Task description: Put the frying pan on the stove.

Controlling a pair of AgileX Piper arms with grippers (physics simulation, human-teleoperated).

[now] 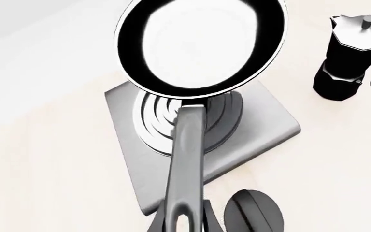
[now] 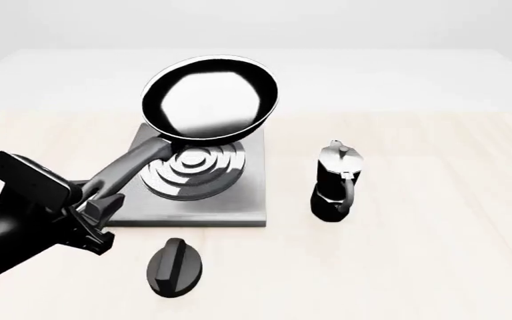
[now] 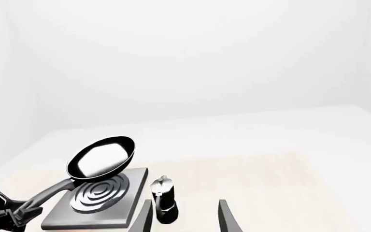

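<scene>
I've got the frying pan (image 2: 210, 97) up in the air, held by the far end of its handle in the left gripper (image 2: 96, 203), jaws clamped on the handle w/ the pan tilted so its glossy inside faces toward me. It sits above the far part of the stove (image 2: 238, 200), bowl overhanging the far edge somewhat; the burner rings (image 2: 194, 170) show bare under and near of it, so it's not down yet. In the left wrist view the handle runs straight out from the fingers and the pan (image 1: 202, 43) hides the far half of the rings. So I judge we're in the carry/lower step: lifted and roughly over target, not placed. Next I need to pull the pan back toward me a bit so its base centres on the rings, level it out, then lower till it rests flat and only then let go. The moka pot (image 2: 336, 180) stands right of the stove, apart from it, and the black knob (image 2: 174, 267) lies near side, both out of the path. Right gripper (image 3: 184, 217) is parked well off, jaws wide, empty.
</scene>
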